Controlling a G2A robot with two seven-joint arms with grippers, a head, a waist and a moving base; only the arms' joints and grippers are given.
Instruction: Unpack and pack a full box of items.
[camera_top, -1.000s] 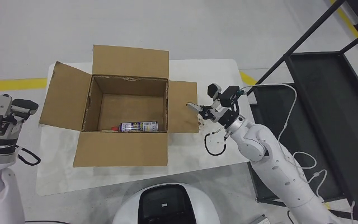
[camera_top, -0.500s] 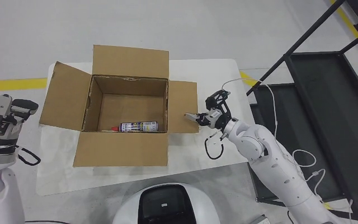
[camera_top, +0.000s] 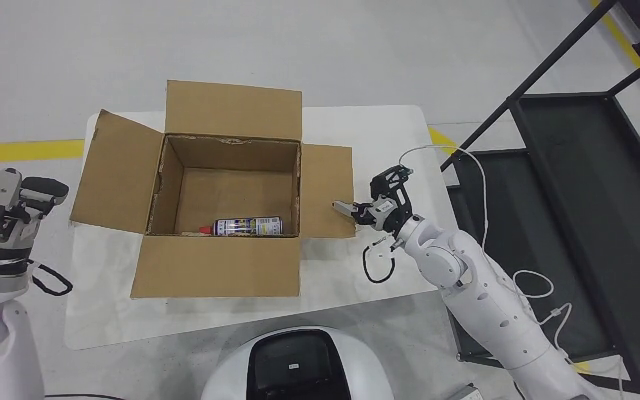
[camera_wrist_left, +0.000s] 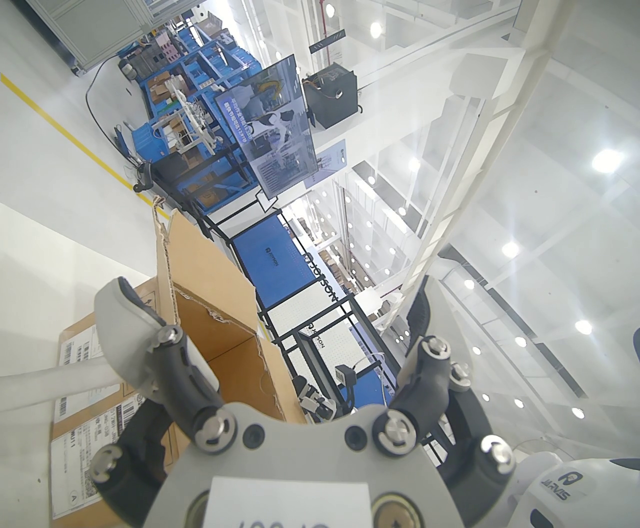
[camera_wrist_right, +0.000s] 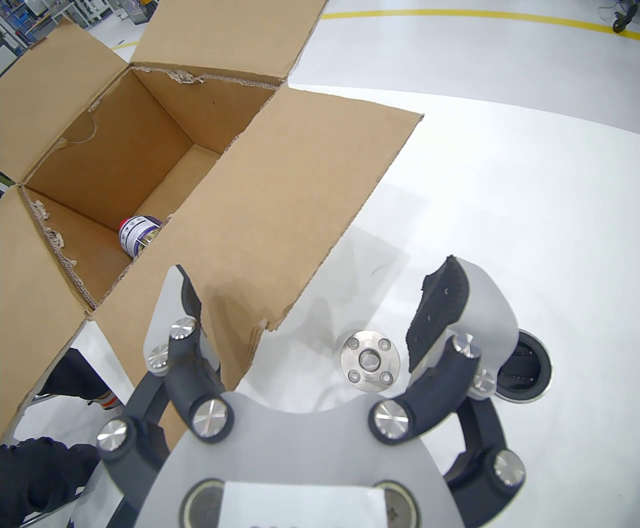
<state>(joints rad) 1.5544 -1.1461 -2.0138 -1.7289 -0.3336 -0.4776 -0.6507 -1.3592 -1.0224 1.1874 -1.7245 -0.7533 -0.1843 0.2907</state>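
Since a second ago the right arm has drawn in and dropped, turning its wrist, so that the right tool (camera_top: 352, 210) now sits at the near corner of the box's right flap (camera_top: 325, 190). In the last half second it has barely shifted. Nothing else has moved.

The white worktop (camera_top: 400, 130) carries one large cardboard box (camera_top: 215, 270) with all four flaps folded outward.

The right tool (camera_wrist_right: 312, 280) is spread wide and holds nothing. In the right wrist view the torn corner of the right flap (camera_wrist_right: 300, 165) lies between its two fingers, with one finger over the cardboard. I cannot tell whether it touches the flap.

The left tool (camera_top: 25, 195) hangs off the worktop's left edge, well apart from the box's left flap. In its own wrist view the left tool (camera_wrist_left: 267, 300) is also wide, with nothing between the fingers.

Inside the box a single can (camera_top: 245, 227) lies on its side on the bottom, against the near wall and toward the right corner. The right wrist view shows the end of the can (camera_wrist_right: 137, 232) past the flap.

As I judge it, this one can has already been packed, and the open right tool has come down to the worktop for the next item. Repacking would then be under way, with a metal flange and a black round item still on the worktop.
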